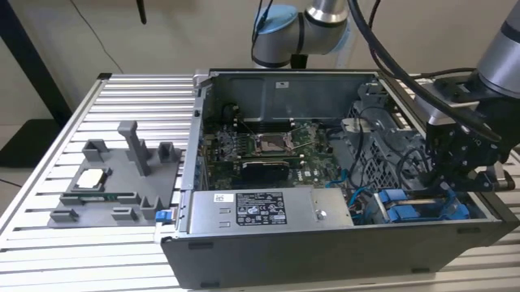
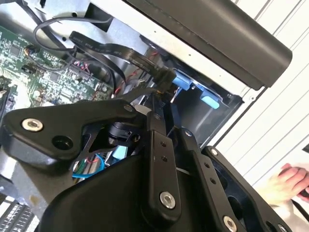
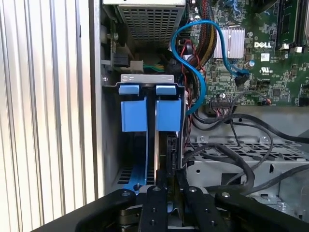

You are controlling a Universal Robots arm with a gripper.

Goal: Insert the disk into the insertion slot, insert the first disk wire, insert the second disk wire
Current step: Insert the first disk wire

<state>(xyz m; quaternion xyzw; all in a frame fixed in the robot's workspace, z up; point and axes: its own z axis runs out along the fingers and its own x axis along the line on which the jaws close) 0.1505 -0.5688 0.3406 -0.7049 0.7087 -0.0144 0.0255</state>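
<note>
In the first wrist view the disk (image 3: 161, 145) stands edge-on inside the insertion slot (image 3: 112, 145), between two bright blue clips (image 3: 133, 113). My gripper (image 3: 170, 170) is right at the disk's exposed end. Its fingers (image 3: 157, 205) are nearly together, with a small black plug between the tips. In the second wrist view a flat black wire (image 2: 101, 48) runs to that plug at the gripper (image 2: 161, 96), beside a blue clip (image 2: 183, 81). The exterior view has the gripper (image 1: 436, 190) lowered into the blue-clipped slot (image 1: 398, 210) at the case's front right corner.
A blue cable (image 3: 195, 72) loops from the motherboard (image 3: 270, 58) toward the bay. Black cables (image 3: 241, 169) cross the metal cage beside it. The power-supply box (image 1: 260, 210) sits at the case front. A grey fixture (image 1: 114, 182) lies on the slatted table. A person's hand (image 2: 285, 183) rests outside the case.
</note>
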